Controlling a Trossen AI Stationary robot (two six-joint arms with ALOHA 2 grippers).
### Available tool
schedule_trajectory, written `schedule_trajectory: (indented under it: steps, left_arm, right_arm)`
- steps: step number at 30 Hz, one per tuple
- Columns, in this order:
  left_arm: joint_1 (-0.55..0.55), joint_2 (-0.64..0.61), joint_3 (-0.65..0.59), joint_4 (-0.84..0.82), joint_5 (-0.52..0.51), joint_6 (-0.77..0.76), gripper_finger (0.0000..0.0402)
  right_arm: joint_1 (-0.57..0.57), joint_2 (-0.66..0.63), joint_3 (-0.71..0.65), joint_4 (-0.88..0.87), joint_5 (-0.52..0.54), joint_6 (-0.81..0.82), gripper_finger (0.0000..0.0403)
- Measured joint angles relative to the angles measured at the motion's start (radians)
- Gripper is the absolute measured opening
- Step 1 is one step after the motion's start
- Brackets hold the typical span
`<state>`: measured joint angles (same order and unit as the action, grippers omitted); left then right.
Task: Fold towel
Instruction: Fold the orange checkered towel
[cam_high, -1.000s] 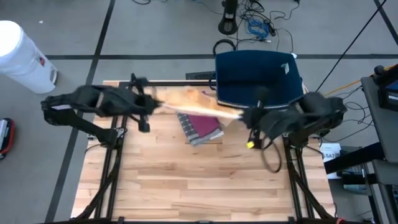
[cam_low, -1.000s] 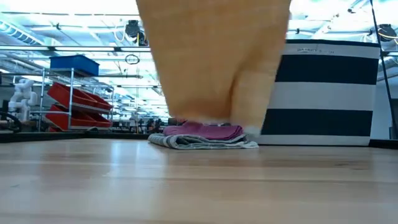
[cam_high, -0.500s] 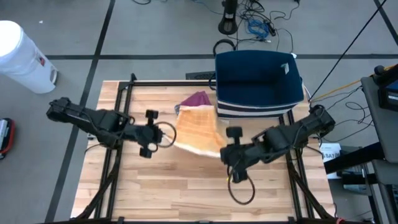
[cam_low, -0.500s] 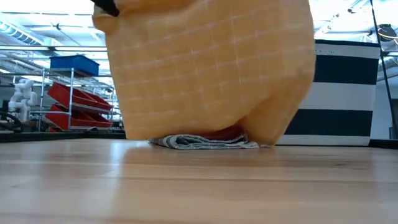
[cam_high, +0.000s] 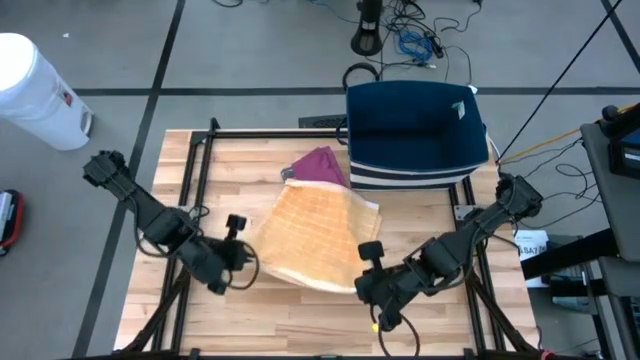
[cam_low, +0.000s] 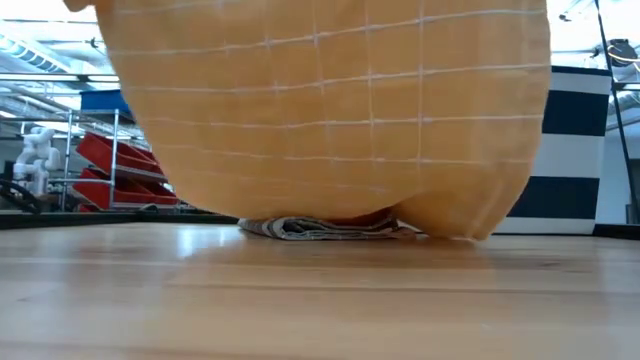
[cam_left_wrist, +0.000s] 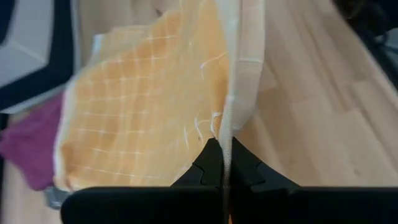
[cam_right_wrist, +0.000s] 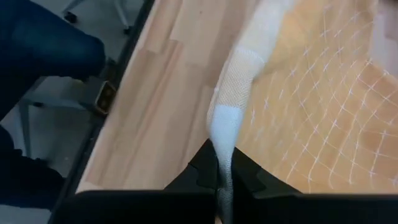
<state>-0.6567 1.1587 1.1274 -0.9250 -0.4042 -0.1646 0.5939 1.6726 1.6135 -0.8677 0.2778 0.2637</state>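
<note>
An orange towel with a white grid (cam_high: 312, 235) hangs spread between my two grippers, over the middle of the table. My left gripper (cam_high: 243, 262) is shut on its near left corner and my right gripper (cam_high: 366, 277) on its near right corner. In the low view the towel (cam_low: 330, 110) fills most of the picture, and its lower edge reaches down to the tabletop. Behind it a folded magenta towel (cam_high: 318, 163) lies on a folded grey one (cam_low: 320, 229). My left gripper pinches the towel's hemmed edge (cam_left_wrist: 231, 127) between its two fingers, slanting down from the table's left. The cloth runs away from the fingers, sloping down to the far side. My right gripper pinches the pale hem (cam_right_wrist: 227, 112) at the other near corner between its two fingers, slanting down from the table's right. The towel sags slightly between the two holds.
A navy and white striped basket (cam_high: 415, 135) stands at the table's far right. A white bin (cam_high: 35, 90) stands on the floor beyond the far left corner. Bare wood (cam_high: 300, 325) lies toward the near edge.
Both grippers have come down and toward the table's near edge, tipping downward and staying shut. The orange towel has come with them. From a hanging sheet stretched between the grippers it has been drawn out toward the near edge, and its far end now trails down by the folded stack.
</note>
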Motion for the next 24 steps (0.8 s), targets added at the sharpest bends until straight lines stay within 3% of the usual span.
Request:
schedule_trajectory:
  steps: [11, 24]
  left_arm:
    - [-0.135, 0.061, -0.031, 0.024, 0.015, -0.160, 0.0003]
    - [-0.172, 0.301, -0.031, 0.079, 0.047, -0.171, 0.0003]
  right_arm:
    - [0.010, 0.000, -0.164, 0.203, -0.099, 0.088, 0.0000]
    - [0.088, 0.044, -0.221, 0.461, -0.099, 0.144, 0.0000]
